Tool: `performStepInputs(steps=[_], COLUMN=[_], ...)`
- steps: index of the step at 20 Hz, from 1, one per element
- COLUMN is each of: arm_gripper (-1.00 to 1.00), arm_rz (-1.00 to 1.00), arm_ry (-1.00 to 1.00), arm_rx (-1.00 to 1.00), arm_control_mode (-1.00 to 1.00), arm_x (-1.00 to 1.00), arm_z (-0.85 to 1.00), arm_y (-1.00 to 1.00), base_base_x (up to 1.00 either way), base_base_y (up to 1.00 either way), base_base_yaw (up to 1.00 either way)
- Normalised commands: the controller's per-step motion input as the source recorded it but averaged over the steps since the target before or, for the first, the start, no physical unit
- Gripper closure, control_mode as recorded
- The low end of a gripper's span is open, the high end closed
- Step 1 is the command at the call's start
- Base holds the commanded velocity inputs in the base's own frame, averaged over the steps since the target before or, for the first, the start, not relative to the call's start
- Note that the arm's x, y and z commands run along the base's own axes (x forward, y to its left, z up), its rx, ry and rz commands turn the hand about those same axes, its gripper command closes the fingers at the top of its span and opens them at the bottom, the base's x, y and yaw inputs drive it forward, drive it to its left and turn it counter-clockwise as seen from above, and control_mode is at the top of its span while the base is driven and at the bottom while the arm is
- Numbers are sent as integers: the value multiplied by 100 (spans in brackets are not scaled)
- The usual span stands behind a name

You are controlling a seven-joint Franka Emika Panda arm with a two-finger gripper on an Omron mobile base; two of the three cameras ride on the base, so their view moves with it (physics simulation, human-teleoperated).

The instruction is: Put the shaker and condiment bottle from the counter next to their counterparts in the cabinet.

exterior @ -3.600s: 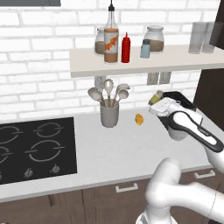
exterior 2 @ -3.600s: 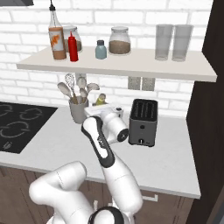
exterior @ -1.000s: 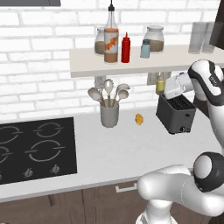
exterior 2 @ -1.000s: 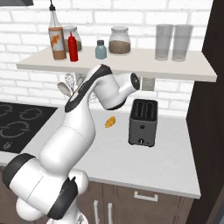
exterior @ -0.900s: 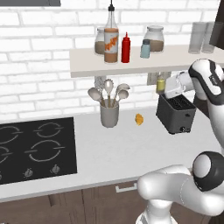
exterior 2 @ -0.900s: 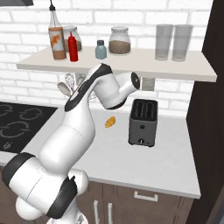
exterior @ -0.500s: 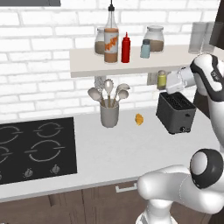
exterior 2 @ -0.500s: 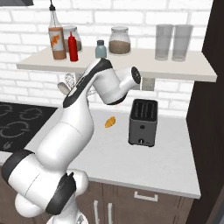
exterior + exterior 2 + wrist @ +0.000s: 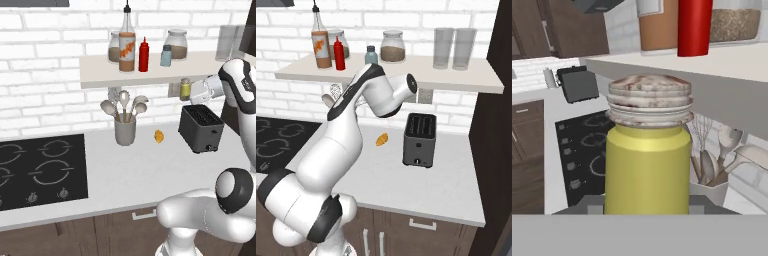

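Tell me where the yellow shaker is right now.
In the left base view the shaker is held in the gripper, just under the right end of the cabinet, above the toaster.

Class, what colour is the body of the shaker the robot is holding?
Yellow-olive; the shaker shows best in the hand view.

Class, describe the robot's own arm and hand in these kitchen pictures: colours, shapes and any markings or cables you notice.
The arm is built of smooth, glossy white rounded segments, joined by dark grey to black bands and a round dark cap at one joint. The segments are thick and tubular with bulbous joints. The hand is a compact white block. No cables, lettering or markings can be made out.
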Motion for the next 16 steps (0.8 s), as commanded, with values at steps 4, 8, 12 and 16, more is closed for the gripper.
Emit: performStepInputs(steps=[4,8,12,16], arm_gripper=[100,100,100,100], arm_rz=[0,0,0,0], arm_ry=[0,0,-4,-14], arm_rx=[0,0,0,0], arm_control_mode=[-100,-100,-100,-100], arm_x=[0,0,0,-23], arm_z=[23,30,40,41], arm_y=[-5,-7,-9,-15], base_base_x=[0,0,0,0], base_base_y=[0,0,0,0], base_base_yaw=[0,0,0,0])
